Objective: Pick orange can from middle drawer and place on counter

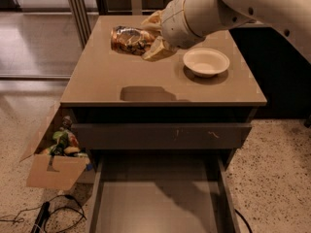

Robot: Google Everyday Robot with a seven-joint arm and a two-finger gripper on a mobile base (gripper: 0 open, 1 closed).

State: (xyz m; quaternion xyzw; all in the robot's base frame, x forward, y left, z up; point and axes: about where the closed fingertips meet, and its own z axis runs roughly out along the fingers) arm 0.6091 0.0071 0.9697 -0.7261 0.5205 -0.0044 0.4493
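Note:
The orange can (127,40) lies on its side in my gripper (151,35), held in the air above the far left part of the tan counter (116,79). The cream fingers (154,49) are shut on the can's right end. Its shadow falls on the counter nearer the front edge. The middle drawer (160,203) is pulled out below the cabinet, with a bare dark grey floor and nothing in it.
A white bowl (206,61) stands on the counter's right part, just right of the gripper. The scratched drawer front (160,136) is shut above the open drawer. A cardboard box of items (56,157) and a black cable (39,216) lie on the floor at left.

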